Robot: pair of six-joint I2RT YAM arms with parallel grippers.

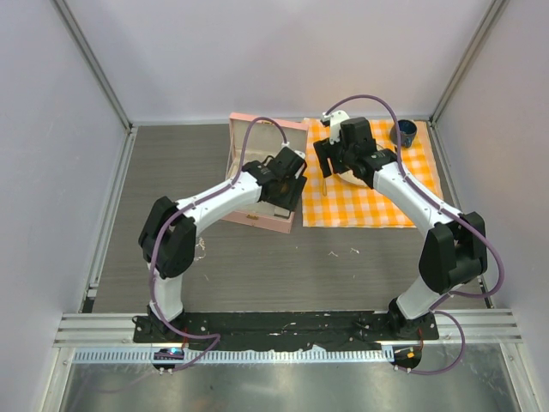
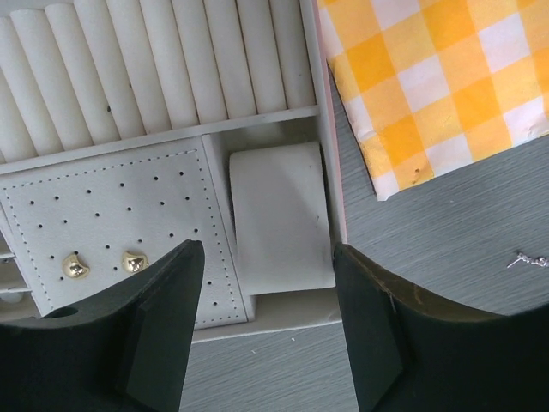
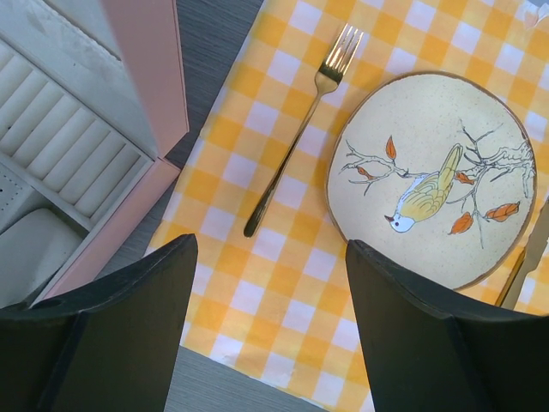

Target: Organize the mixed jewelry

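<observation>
The worktop (image 1: 257,275) is covered at its far right corner by a checked cloth (image 1: 377,202). An open pink case (image 1: 253,137) is set just beside the cloth's left edge, near the far middle of the worktop. A plate (image 3: 429,172) with a bird on it and a fork (image 3: 296,146) are laid on the cloth.

The left gripper (image 2: 266,257) is held over the case with its jaws wide apart, and nothing is held in it. The right gripper (image 3: 270,249) is held over the cloth, near the plate. Its jaws are wide too, and it is empty.

Inside the case, two gold studs (image 2: 134,261) are pinned in the holed pad (image 2: 129,206). That part of the job looks done. The rolls (image 2: 171,69) and the cushion (image 2: 279,219) are not filled with anything that can be seen.

More is left. A silvery bit (image 2: 527,259) is seen on the bare worktop, right of the case and just below the cloth's near edge. A few pale bits (image 1: 334,254) are spread near the middle of the worktop. Another pale scrap (image 1: 202,249) is seen nearer the left edge. It is too small for its kind to be told.

So the job is judged to be started, with most of it not yet done.
</observation>
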